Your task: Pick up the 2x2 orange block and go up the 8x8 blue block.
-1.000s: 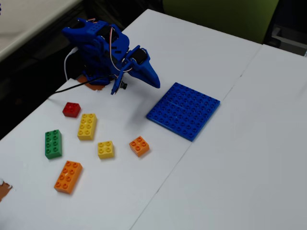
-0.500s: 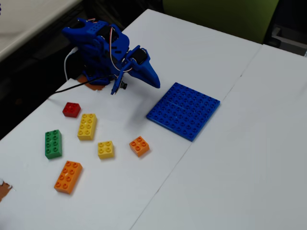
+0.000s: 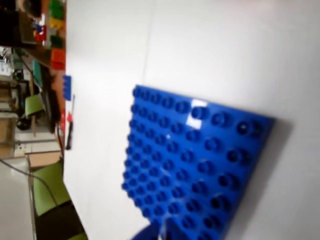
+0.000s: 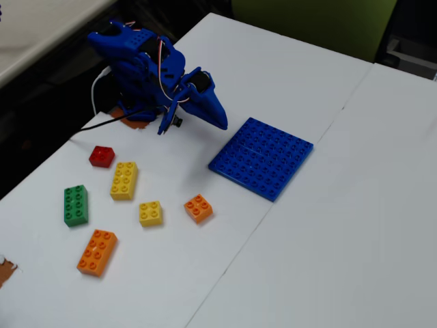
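The 2x2 orange block lies on the white table in the fixed view, to the front left of the 8x8 blue block, a flat studded baseplate. My blue gripper hangs folded near the arm's base, above the table just left of the baseplate's far corner. Its jaws look shut and empty. In the wrist view the baseplate fills the lower middle, and only a blurred blue jaw tip shows at the bottom edge. The orange block is out of the wrist view.
In the fixed view a yellow square brick, a long orange brick, a green brick, a long yellow brick and a small red brick lie left of the orange block. The table edge runs along the left.
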